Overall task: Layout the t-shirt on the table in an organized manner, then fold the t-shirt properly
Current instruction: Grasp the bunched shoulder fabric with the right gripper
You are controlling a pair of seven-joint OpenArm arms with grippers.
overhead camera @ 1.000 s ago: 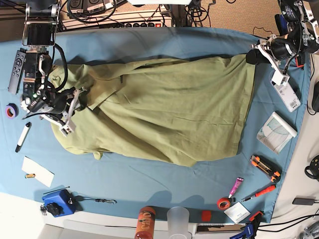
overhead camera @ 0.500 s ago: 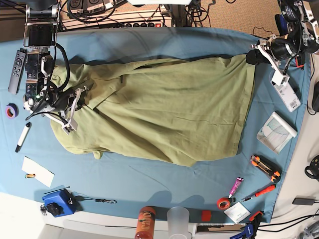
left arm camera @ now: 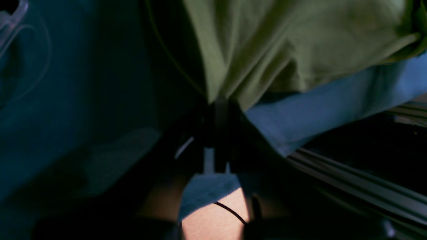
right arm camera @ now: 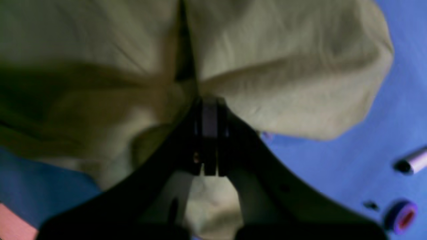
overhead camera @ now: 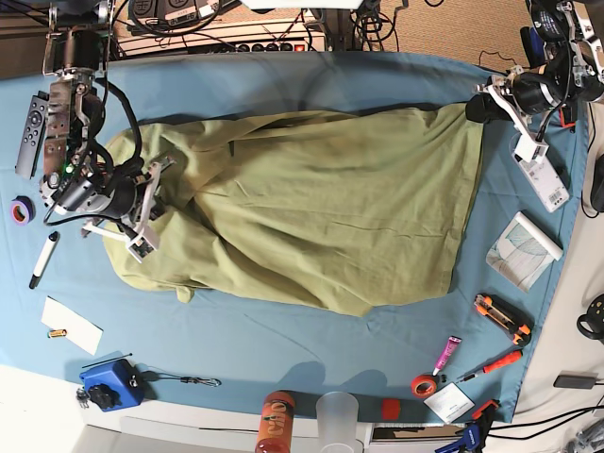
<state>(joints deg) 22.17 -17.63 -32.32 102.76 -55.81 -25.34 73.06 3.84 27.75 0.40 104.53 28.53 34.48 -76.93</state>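
Base view: the t-shirt (overhead camera: 311, 212) lies across the middle of the table (overhead camera: 283, 85), its long axis running left to right across the frame.
T-shirt ends: one end is pulled to a corner at the upper right of the frame; the other end bunches into a rounded heap at centre left. Which end is collar and which is hem I cannot tell.
T-shirt surface: rumpled, with a diagonal fold running from the upper left of the cloth down toward its middle; the lower edge sags to a point near the bottom centre.
Left gripper (overhead camera: 483, 104): at the upper right of the base view, jaws closed on the t-shirt corner. In the left wrist view the left gripper (left arm camera: 217, 106) pinches the green cloth to a point, the blue table cover beneath it.
Right gripper (overhead camera: 151, 203): at centre left of the base view, over the bunched end. In the right wrist view the right gripper (right arm camera: 209, 110) has its jaws pressed together on a gathered fold of the t-shirt (right arm camera: 283, 76).
Nearby: a purple tape roll (right arm camera: 402, 216) and a marker (right arm camera: 412, 162) lie on the table at the lower right of the right wrist view, apart from the cloth.
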